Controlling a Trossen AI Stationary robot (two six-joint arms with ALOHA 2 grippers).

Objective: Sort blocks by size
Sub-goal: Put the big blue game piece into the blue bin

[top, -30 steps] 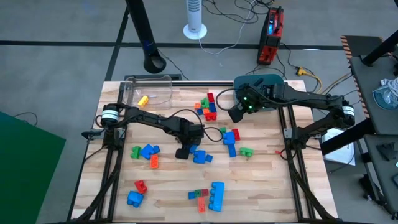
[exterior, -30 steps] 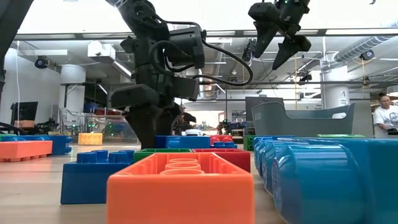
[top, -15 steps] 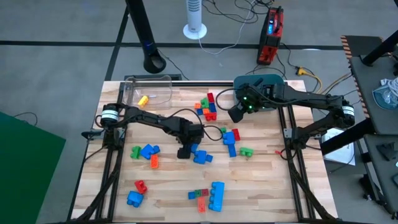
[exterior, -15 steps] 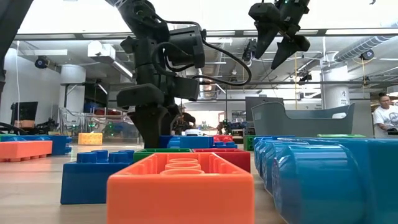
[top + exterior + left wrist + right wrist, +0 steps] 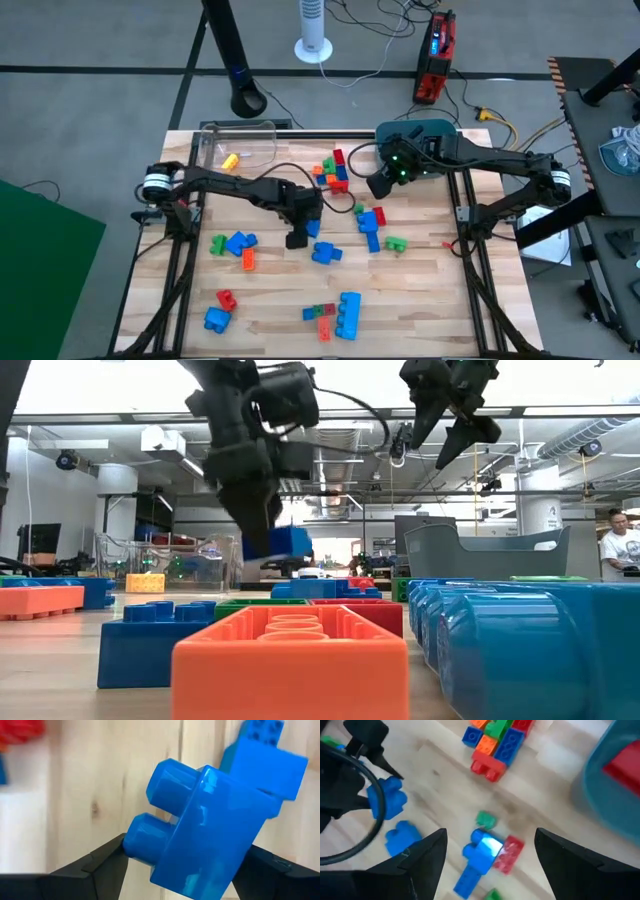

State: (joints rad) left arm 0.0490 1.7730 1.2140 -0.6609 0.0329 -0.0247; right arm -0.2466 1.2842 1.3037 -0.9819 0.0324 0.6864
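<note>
My left gripper (image 5: 299, 238) hangs over the middle of the table, shut on a chunky blue brick (image 5: 210, 830), which the low view shows raised above the boards (image 5: 285, 544). Another blue brick (image 5: 325, 252) lies on the table just beside it. My right gripper (image 5: 378, 186) hovers open and high (image 5: 450, 420) near the teal tub (image 5: 425, 135), holding nothing. Other blocks lie scattered: a mixed cluster (image 5: 335, 172) at the far middle, a blue and red group (image 5: 372, 222), a green one (image 5: 397, 243), and blue and orange ones (image 5: 238, 248) at the left. My left gripper pinches the chunky blue brick between its two fingers, one finger (image 5: 107, 862) beside the stud end (image 5: 135, 842), the other at the opposite end (image 5: 245, 860). The fingers come from above, pointing down. The brick hangs tilted, lifted clear of the table.
A clear plastic box (image 5: 240, 148) with a yellow piece (image 5: 231, 160) stands at the far left. Near the front edge lie a large blue block (image 5: 348, 313), red and green pieces (image 5: 322, 312), a red block (image 5: 226, 298) and a blue one (image 5: 216, 318).
My left gripper has risen from the table with the blue brick in its fingers and tipped somewhat; the brick is now lifted clear and tilted. The neighbouring blue brick has stayed on the boards.
</note>
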